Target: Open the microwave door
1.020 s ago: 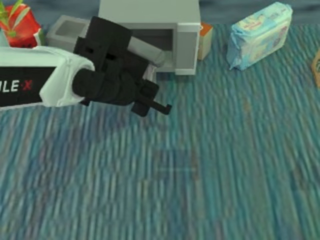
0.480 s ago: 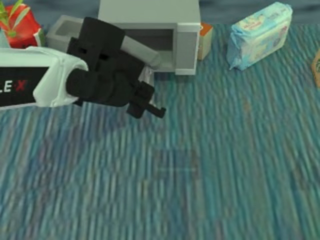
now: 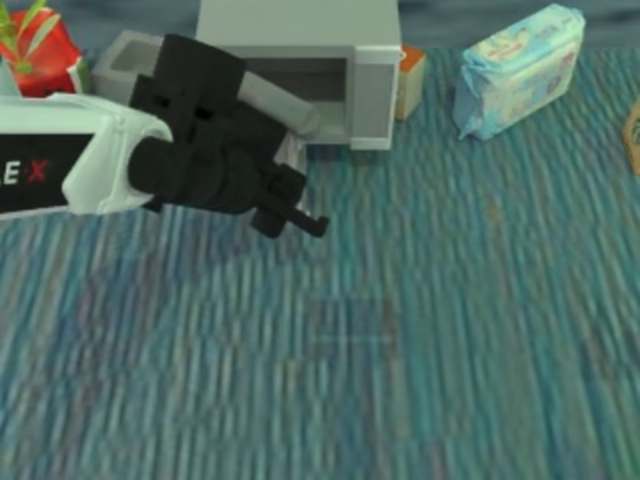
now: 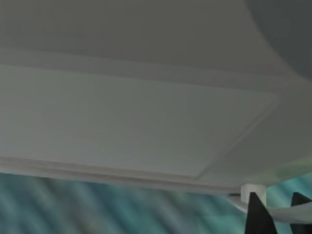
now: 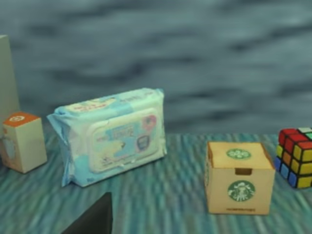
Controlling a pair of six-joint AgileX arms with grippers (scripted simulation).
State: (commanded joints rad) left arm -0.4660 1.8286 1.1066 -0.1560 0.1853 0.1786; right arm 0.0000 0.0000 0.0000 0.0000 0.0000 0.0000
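Note:
The silver-grey microwave (image 3: 300, 25) stands at the back of the table, left of the middle. Its door (image 3: 285, 105) is swung partly out toward the left, and the cavity shows behind it. My left gripper (image 3: 297, 200) sits just in front of the door's free edge, shut on the pale bar handle (image 3: 293, 150). In the left wrist view the door panel (image 4: 136, 122) fills most of the picture, and the handle (image 4: 253, 189) runs between my left gripper's (image 4: 278, 214) dark fingertips. My right gripper (image 5: 95, 219) shows only as a dark part in its wrist view, and that arm is outside the top view.
A grey hollow cube (image 3: 130, 60) and a red carton (image 3: 40, 50) stand left of the microwave. A small orange-topped box (image 3: 410, 80) and a wipes pack (image 3: 520, 65) are to its right. The right wrist view shows a brown logo box (image 5: 239, 178) and a colour cube (image 5: 297, 156).
My left gripper has moved a little left with the handle, and the door has swung slightly farther open. Most of that happened before the last half second.

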